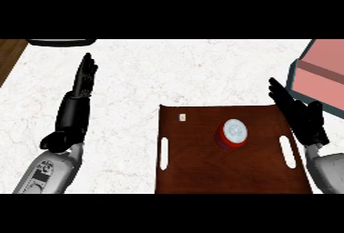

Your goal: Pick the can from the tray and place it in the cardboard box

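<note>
Two hands over a white marbled counter [168, 73], with a strip of wood floor [10, 54] showing at the far left corner. Dark brown tray [201, 173] sits near centre, slot handles on both sides. The can [231, 134] stands upright on it, right of middle: red body, pale silvery lid. Pink-lined cardboard box [322, 73] is at the far right edge. Left hand [84, 79] rests open, fingers straight, well left of the tray; right hand [302, 116] is open too, at the tray's right edge, touching nothing
</note>
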Robot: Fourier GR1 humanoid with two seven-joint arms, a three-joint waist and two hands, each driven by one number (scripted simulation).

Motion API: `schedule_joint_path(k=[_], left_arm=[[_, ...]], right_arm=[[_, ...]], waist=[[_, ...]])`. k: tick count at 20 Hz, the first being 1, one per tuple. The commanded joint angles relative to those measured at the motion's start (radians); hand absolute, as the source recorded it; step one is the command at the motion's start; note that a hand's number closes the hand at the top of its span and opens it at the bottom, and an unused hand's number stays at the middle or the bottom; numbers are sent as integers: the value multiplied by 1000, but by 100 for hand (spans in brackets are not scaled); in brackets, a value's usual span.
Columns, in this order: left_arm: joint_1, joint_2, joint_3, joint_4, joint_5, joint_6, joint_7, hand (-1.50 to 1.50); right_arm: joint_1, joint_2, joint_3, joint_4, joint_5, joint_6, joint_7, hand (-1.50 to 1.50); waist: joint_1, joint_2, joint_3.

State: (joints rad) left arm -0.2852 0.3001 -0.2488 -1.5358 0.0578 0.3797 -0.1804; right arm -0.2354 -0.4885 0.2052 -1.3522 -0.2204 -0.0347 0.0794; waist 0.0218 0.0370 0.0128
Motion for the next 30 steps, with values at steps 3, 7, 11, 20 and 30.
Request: schedule_joint_path(k=[3, 7, 11, 20, 30], left_arm=[[15, 100, -17, -4, -2, -115, 71, 0], [45, 157, -61, 40, 20, -240, 73, 0], [68, 192, -24, -7, 72, -324, 67, 0], [12, 162, 0, 92, 47, -349, 44, 0], [66, 169, 17, 25, 49, -371, 59, 0]], right_arm=[[-146, -61, -98, -128, -101, 131, -69, -150], [-261, -294, -102, -213, 45, 242, -128, -150], [-168, -264, -188, -92, -18, 379, -392, -150], [-232, -319, -52, -186, 306, 378, -564, -150], [-299, -372, 172, -388, 576, 520, -299, -150]], waist=[[-17, -44, -12], [-34, -44, -17], [-13, -34, -11], [-25, -36, -14], [-16, -40, -14]])
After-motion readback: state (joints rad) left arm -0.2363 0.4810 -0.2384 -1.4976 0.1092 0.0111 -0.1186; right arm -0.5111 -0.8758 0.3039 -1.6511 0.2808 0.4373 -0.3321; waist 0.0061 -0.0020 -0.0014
